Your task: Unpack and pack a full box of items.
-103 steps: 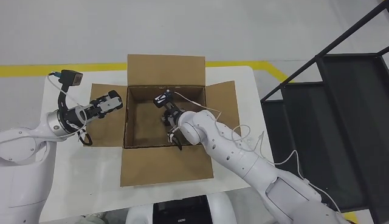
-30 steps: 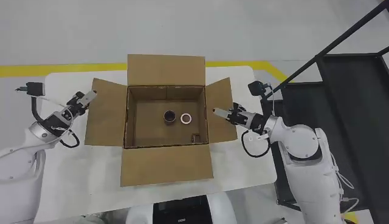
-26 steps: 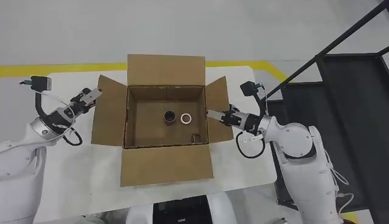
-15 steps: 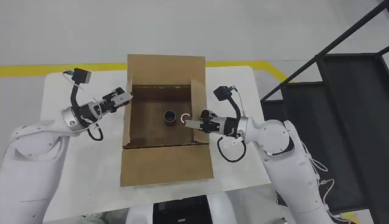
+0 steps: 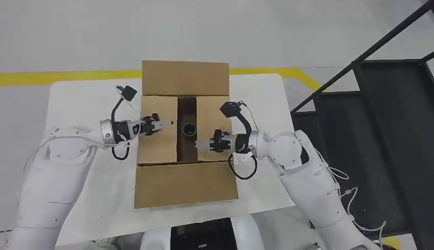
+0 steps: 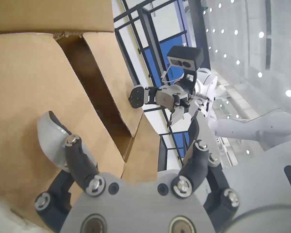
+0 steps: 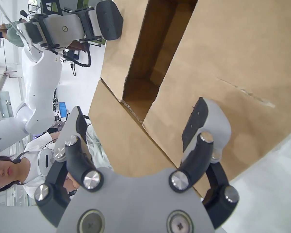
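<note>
The cardboard box (image 5: pixel 166 156) sits mid-frame in the top view, on a white table (image 5: pixel 264 91). Its left flap (image 5: pixel 154 108) and right flap (image 5: pixel 207 118) are folded inward, nearly level, with a dark slot between them. The far flap (image 5: pixel 184 78) and near flap (image 5: pixel 186 185) lie open. Such cardboard is probably light and stiff but springy at the creases, so flat pressure near a flap's free edge should suit better than a pinch. The left gripper (image 5: pixel 156 125), fingers spread, rests a pad on the left flap. The right gripper (image 5: pixel 202 143), also spread, lies against the right flap. Through the slot a dark round item (image 5: pixel 188 128) shows; any other contents are hidden.
</note>
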